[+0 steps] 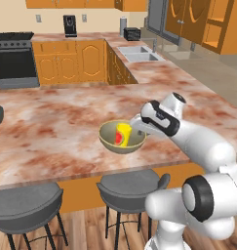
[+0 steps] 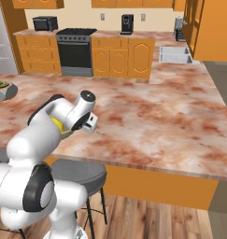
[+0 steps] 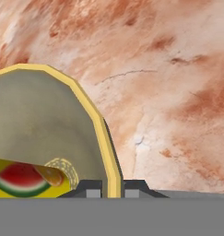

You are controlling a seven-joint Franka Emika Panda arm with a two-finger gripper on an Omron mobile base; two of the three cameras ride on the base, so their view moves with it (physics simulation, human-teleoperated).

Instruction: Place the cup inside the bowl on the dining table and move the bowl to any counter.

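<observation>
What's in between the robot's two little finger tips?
The bowl's yellow rim, pinched between the gripper's tips in the hand view; the cup lies inside the bowl.

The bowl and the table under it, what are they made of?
The bowl looks like matte glazed ceramic or plastic: smooth olive wall, paler rim, no shine. The dining table looks like polished marble: mottled reddish-brown and cream veining. Being rendered, neither is certain.

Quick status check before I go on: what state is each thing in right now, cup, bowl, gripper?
cup: lying tilted inside the bowl, watermelon mark showing.
bowl: upright on the dining table near its front edge, rim pinched by the gripper, not yet on a counter.
gripper: shut on the bowl's rim, one finger inside and one outside.
</observation>
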